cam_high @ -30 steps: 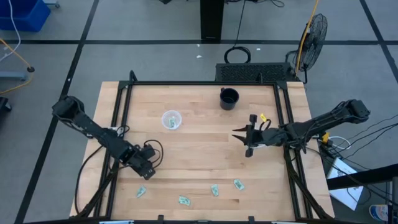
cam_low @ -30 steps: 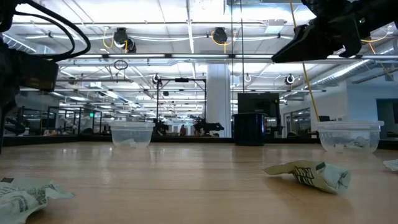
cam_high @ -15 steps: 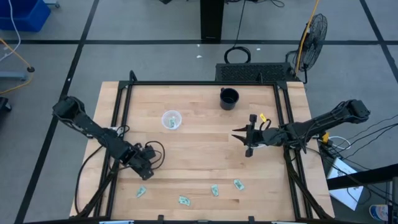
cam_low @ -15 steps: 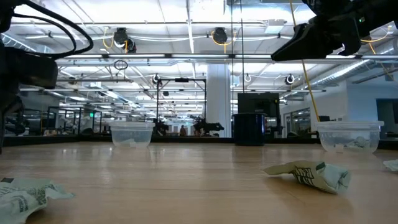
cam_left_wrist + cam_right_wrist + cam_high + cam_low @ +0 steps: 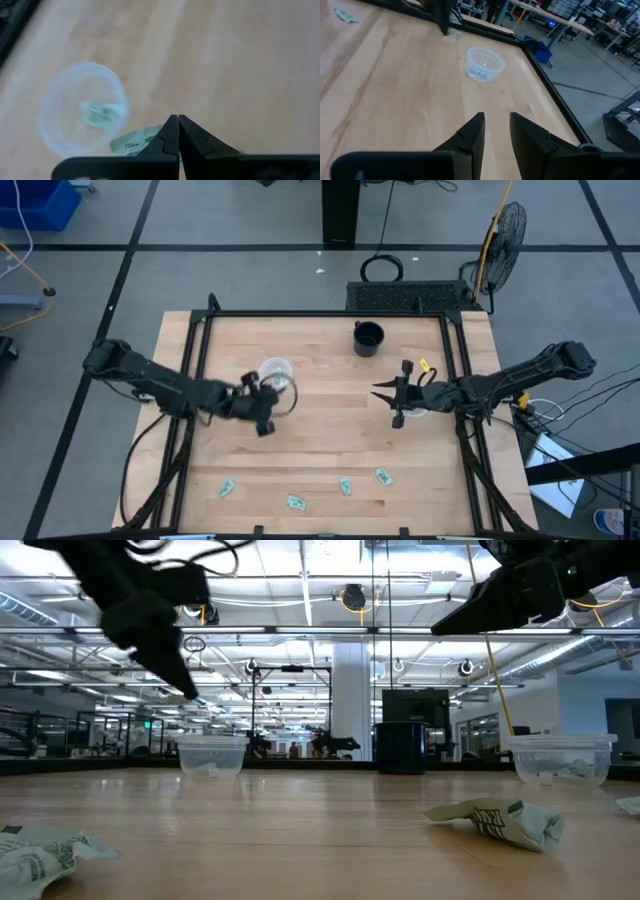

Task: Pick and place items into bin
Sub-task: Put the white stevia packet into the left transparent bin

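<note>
My left gripper [image 5: 264, 412] hangs above the table just to the near side of a clear cup [image 5: 275, 372], shut on a pale green wrapped piece [image 5: 134, 143]. The cup [image 5: 85, 114] stands on its base with one piece inside it. Several more pieces lie flat near the table's near edge [image 5: 227, 488] [image 5: 295, 502] [image 5: 345, 485] [image 5: 383, 476]; three show in the low view [image 5: 495, 820] [image 5: 40, 852]. My right gripper [image 5: 392, 405] waits open, raised over the right half of the table [image 5: 495, 131]. My left gripper pinches the wrapped piece between its shut fingers, coming at it from above. The piece's crinkled end [image 5: 145, 136] sticks out beside one finger [image 5: 167, 137]. It is lifted clear of the table. The fingers themselves hide the exact spot of the pinch.
A black cup [image 5: 368, 338] stands near the far edge. A second clear cup [image 5: 560, 758] sits under the right arm. A black frame [image 5: 320, 314] rims the wooden table. Bare wood lies between the two arms.
My left gripper has swung from the near-left part of the table, up and toward the far edge and the right, ending beside the clear cup. The pieces along the near edge have stayed where they were.
</note>
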{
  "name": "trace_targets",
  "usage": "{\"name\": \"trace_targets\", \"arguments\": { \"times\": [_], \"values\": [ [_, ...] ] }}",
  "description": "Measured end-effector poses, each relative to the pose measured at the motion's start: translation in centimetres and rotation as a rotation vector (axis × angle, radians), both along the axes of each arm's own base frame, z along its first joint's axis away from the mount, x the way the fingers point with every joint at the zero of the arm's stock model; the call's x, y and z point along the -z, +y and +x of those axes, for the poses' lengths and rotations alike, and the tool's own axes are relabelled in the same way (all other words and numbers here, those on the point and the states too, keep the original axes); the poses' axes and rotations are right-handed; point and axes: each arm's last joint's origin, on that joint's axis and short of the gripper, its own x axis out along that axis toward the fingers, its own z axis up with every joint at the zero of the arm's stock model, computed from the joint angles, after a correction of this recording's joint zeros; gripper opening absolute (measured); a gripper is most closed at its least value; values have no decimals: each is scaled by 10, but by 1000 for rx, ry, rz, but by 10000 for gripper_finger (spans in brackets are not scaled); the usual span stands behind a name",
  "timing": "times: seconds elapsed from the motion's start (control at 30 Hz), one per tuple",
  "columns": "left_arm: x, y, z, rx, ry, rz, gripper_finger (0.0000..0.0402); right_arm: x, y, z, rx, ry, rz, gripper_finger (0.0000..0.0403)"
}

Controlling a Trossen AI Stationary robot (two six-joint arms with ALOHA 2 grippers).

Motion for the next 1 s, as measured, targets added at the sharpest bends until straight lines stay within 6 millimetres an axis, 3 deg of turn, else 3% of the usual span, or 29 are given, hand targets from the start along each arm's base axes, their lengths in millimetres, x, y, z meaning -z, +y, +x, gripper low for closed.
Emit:
{"name": "trace_targets", "arguments": {
  "times": [0.23,0.4,0.57,0.8,1.0],
  "values": [
    [-3,68,9,-82,7,18,3,-1,0,1,6,-22,24,84],
    [-2,97,6,-124,10,-43,9,-1,0,1,14,-30,48,84],
    [8,109,12,-120,16,-91,5,-1,0,0,14,-29,47,84],
    [41,110,29,-89,114,-72,3,3,0,-1,14,-16,44,84],
    [46,110,29,-114,134,-81,27,3,0,-1,15,-17,45,84]
  ]
}}
